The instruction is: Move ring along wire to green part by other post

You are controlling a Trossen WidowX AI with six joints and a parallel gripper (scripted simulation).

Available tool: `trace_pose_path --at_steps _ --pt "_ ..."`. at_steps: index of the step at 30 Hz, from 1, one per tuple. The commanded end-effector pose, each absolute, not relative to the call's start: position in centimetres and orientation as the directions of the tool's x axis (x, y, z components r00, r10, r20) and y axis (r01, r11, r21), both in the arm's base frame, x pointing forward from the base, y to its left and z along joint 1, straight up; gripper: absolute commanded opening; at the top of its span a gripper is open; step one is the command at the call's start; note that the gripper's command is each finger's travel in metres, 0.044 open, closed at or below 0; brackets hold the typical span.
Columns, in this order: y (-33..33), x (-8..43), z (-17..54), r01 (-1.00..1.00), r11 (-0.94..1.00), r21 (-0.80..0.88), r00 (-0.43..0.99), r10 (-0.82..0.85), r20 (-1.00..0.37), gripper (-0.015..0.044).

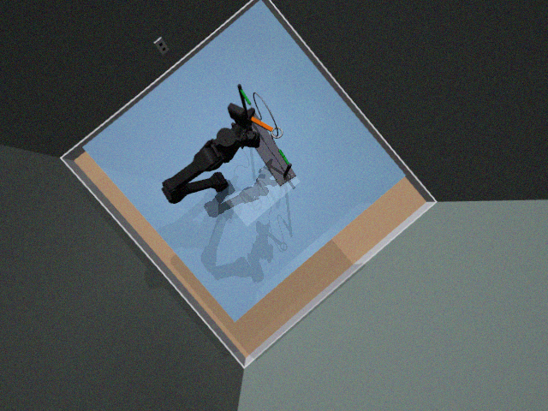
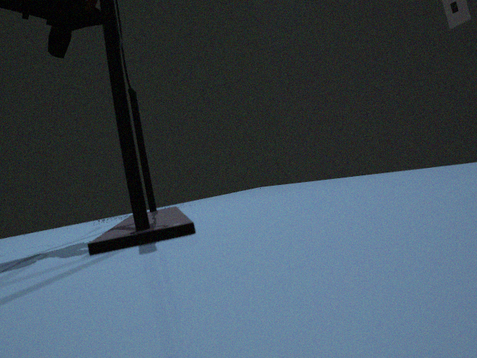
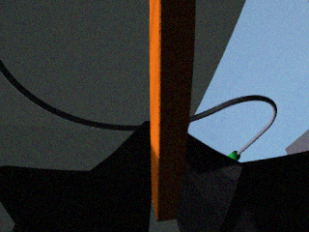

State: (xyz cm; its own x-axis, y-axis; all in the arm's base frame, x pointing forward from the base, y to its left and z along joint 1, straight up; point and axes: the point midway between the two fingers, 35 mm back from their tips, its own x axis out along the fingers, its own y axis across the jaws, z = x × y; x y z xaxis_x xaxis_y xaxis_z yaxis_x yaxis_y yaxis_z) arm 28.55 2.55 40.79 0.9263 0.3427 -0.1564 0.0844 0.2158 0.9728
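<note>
My gripper (image 1: 252, 118) (image 3: 156, 130) is shut on the orange handle (image 1: 262, 123) (image 3: 171, 72). The pale ring (image 1: 276, 138) is at the handle's far end, at the lower end of the tall loop of the grey wire (image 1: 270, 110) (image 3: 253, 98). The wire appears to pass through it; any contact is too small to tell. One green part (image 1: 245, 96) is by the upper post (image 1: 239, 86); the other green part (image 1: 283, 157) is by the lower post (image 1: 288, 169). A green bit (image 3: 234, 157) shows beside my right finger. The ring is outside the wrist view.
Both posts stand on a grey base (image 1: 270, 148) (image 2: 173, 219). In the exterior view a near post (image 2: 123, 134) and a far post (image 2: 142, 165) rise close together, with dark arm parts beside the near one at top left. The wire's loop bulges away from the arm.
</note>
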Motion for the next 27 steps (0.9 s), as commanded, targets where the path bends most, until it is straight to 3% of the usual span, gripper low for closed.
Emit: trace_pose_path --at_steps 1,27 --pt "2.45 28.79 40.59 0.1 0.278 0.955 0.925 0.328 -0.192 -0.015" --pt "2.03 28.75 39.62 0.161 0.57 0.806 0.912 0.225 -0.342 -0.015"
